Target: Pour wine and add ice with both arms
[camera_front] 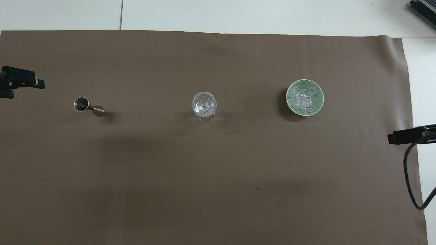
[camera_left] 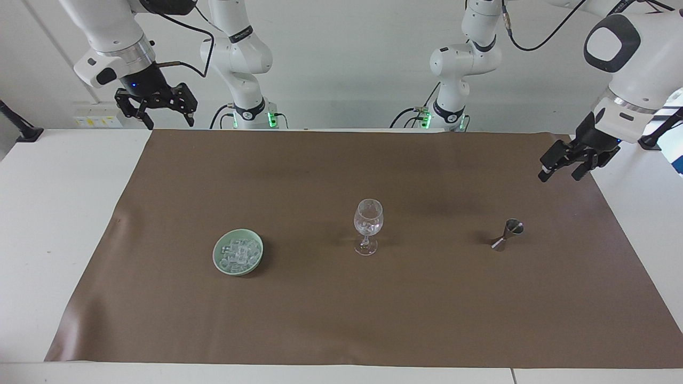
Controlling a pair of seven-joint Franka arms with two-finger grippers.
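A clear stemmed glass (camera_left: pixel 368 220) stands upright mid-mat, with a few ice cubes in its bowl; it also shows in the overhead view (camera_front: pixel 204 103). More ice (camera_left: pixel 238 253) is heaped in a pale green dish (camera_left: pixel 215 252) toward the right arm's end, also seen from overhead as ice (camera_front: pixel 304 98) in the dish (camera_front: pixel 288 99). A steel jigger (camera_left: pixel 507 234) (camera_front: pixel 88 107) stands toward the left arm's end. My left gripper (camera_left: pixel 560 174) (camera_front: pixel 23 89) is open and empty, raised over the mat's edge beside the jigger. My right gripper (camera_left: pixel 166 118) is open and empty, raised over the mat's edge.
A brown mat (camera_left: pixel 341 309) covers most of the white table (camera_left: pixel 58 213). A black cable (camera_front: pixel 408 180) hangs from the right arm over the mat's edge. One right finger (camera_front: pixel 400 137) shows in the overhead view.
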